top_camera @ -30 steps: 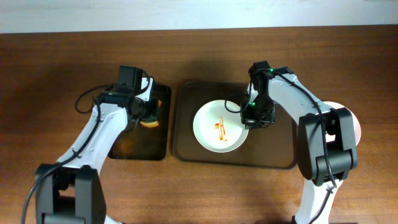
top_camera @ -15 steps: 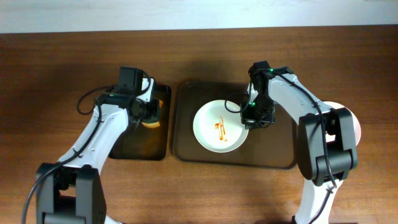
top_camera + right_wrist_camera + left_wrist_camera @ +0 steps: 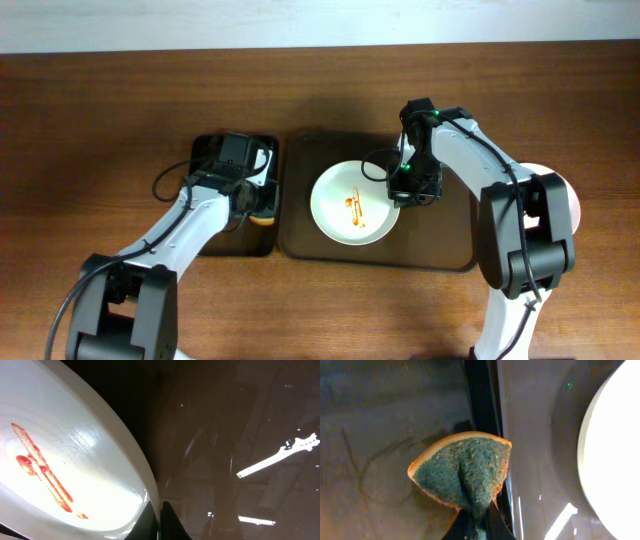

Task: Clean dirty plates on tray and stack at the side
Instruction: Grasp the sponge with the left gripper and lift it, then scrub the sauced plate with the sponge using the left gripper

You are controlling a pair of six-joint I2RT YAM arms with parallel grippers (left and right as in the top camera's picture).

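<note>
Sauce [image 3: 354, 205] streaked the plate [image 3: 335, 228] lying left of centre on the brown tray [image 3: 440, 240]. The right gripper [image 3: 159, 519] pinched its right rim, fingers nearly closed; the left gripper [image 3: 476, 522] clamped a sponge [image 3: 462, 475] just beside the tray's left edge.

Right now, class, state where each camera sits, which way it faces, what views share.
Overhead: above table, facing down; left arm, right arm, tray, plate.
Left wrist: on left arm, facing down at sponge; left gripper pinching it.
Right wrist: on right arm, facing down; right gripper at plate rim.
Shared: all three show the plate and tray.
</note>
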